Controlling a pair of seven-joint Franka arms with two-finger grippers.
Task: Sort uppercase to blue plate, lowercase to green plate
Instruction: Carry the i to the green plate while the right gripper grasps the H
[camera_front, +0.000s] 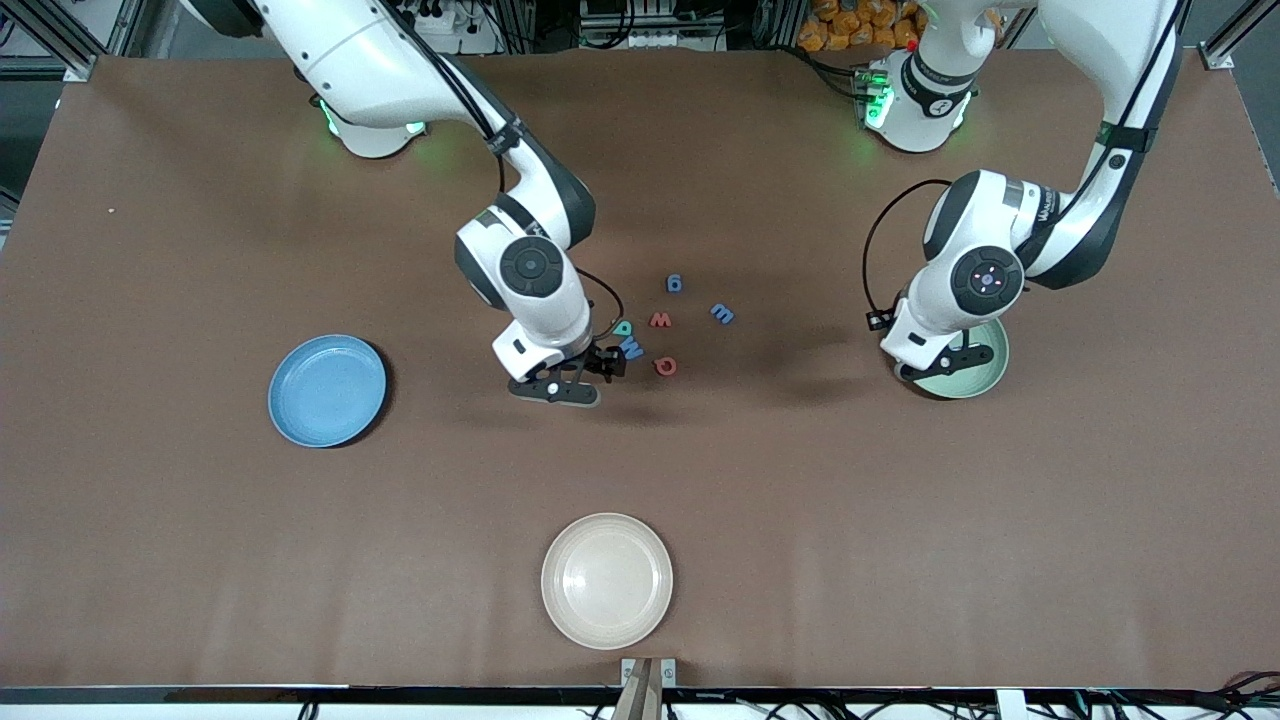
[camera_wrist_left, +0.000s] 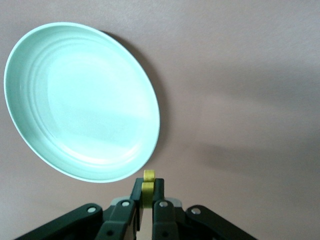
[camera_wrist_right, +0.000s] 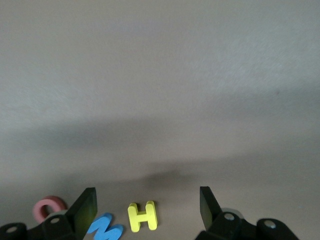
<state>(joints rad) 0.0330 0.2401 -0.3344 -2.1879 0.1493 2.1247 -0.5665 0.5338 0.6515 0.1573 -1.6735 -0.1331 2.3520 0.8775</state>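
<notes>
My left gripper (camera_wrist_left: 148, 187) is shut on the small yellow hooked lowercase piece (camera_wrist_left: 148, 193) and hangs by the rim of the pale green plate (camera_wrist_left: 80, 100), which the arm partly hides in the front view (camera_front: 985, 375). My right gripper (camera_wrist_right: 147, 202) is open and low over the letter cluster, its fingers straddling the yellow H (camera_wrist_right: 143, 216). The blue M (camera_wrist_right: 105, 231) and the red Q (camera_wrist_right: 48, 208) lie beside the H. In the front view the right gripper (camera_front: 606, 362) hides the H. The teal R (camera_front: 623, 328), red w (camera_front: 659, 320), blue g (camera_front: 674, 284) and blue m (camera_front: 722, 314) lie on the table. The blue plate (camera_front: 327, 390) holds nothing.
A cream-white plate (camera_front: 607, 580) sits near the table's front edge, nearer the front camera than the letters. The brown table (camera_front: 200, 560) carries nothing else besides the two arms.
</notes>
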